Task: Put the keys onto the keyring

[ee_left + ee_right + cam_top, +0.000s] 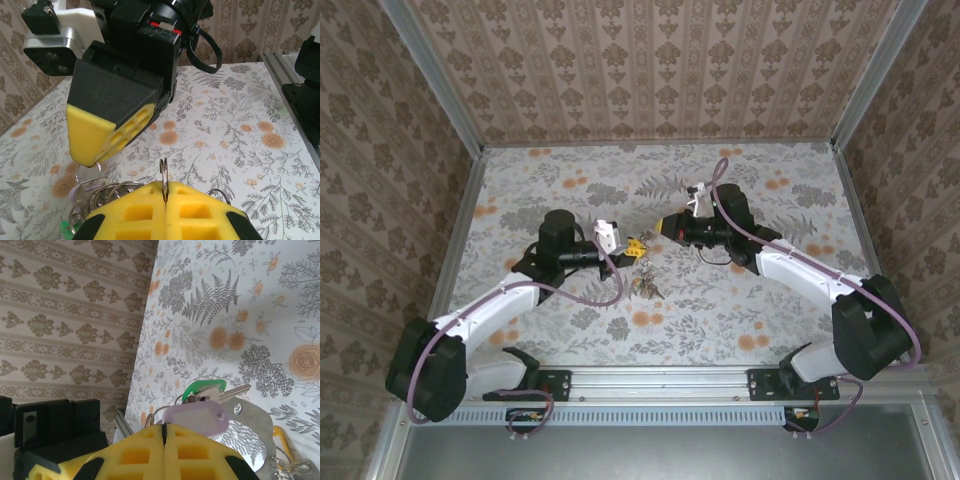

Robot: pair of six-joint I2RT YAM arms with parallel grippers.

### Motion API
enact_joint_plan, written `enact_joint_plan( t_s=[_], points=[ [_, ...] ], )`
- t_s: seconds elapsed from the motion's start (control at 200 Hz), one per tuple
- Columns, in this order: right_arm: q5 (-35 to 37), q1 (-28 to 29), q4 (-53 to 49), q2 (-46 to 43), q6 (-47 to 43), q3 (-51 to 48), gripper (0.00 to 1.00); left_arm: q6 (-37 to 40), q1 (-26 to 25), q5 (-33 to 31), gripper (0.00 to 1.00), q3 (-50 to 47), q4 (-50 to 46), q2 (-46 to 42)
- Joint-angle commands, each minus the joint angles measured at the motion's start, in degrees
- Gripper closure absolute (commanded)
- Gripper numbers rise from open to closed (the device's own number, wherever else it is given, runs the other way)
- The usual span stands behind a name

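My left gripper is shut, its yellow fingertips pinching the keyring, a thin metal split ring standing edge-on above them. Several more wire rings fan out to its left. My right gripper is shut too, pinching a small wire ring that carries a green-headed key and a lilac tag. In the left wrist view the right gripper's yellow finger hangs just above those rings. From above, both grippers meet at mid-table, with a bunch of keys just in front of them.
A flat silvery plate hangs with the bunch. The flowered table stretches all round, walled by patterned panels. An aluminium rail runs along the near edge by the arm bases.
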Motion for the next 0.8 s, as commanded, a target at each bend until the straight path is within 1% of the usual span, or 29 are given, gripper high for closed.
enact_joint_plan(
  t_s=[0.0,0.105,0.285,0.335,0.445,0.515,0.55,0.625,0.735,0.795],
  points=[
    [-2.89,1.0,0.34,-3.29,-1.76,0.92,1.0,-0.29,0.41,0.34,1.0,2.53,-1.22,0.22],
    [-3.89,1.11,0.02,-4.31,-3.71,0.76,1.0,-0.23,1.06,0.79,1.0,2.55,-0.82,0.6],
    [-6.74,1.12,-5.22,-5.93,-11.79,1.93,1.0,-0.08,3.53,3.73,1.0,4.47,-2.67,0.97],
    [-6.6,1.15,-8.55,-6.47,-15.56,2.88,1.0,0.11,4.27,4.99,1.0,5.05,-3.69,0.56],
    [-6.67,1.13,-16.19,-6.81,-27.07,5.5,1.0,1.98,4.99,8.66,1.0,6.53,-7.77,-0.68],
    [-8.15,1.11,-19.09,-6.48,-34.77,6.71,1.0,5.14,4.96,11.24,1.0,8.08,-12.7,-0.88],
    [-10.77,1.15,-19.46,-6.36,-38.41,7.08,1.0,6.93,4.9,12.23,1.0,8.78,-15.21,-0.84],
    [-12.67,1.28,-20.21,-6.52,-45.15,7.62,1.0,12.48,4.35,13.59,1.0,10.08,-20.94,-0.86],
    [-9.04,1.37,-24.01,-7.0,-54.8,8.93,1.0,20.71,3.71,15.43,1.0,12.6,-29.88,-0.93],
    [-8.67,1.37,-25.18,-7.05,-59.56,9.26,1.0,24.51,3.59,16.94,1.0,13.78,-33.62,-0.89]
  ],
)
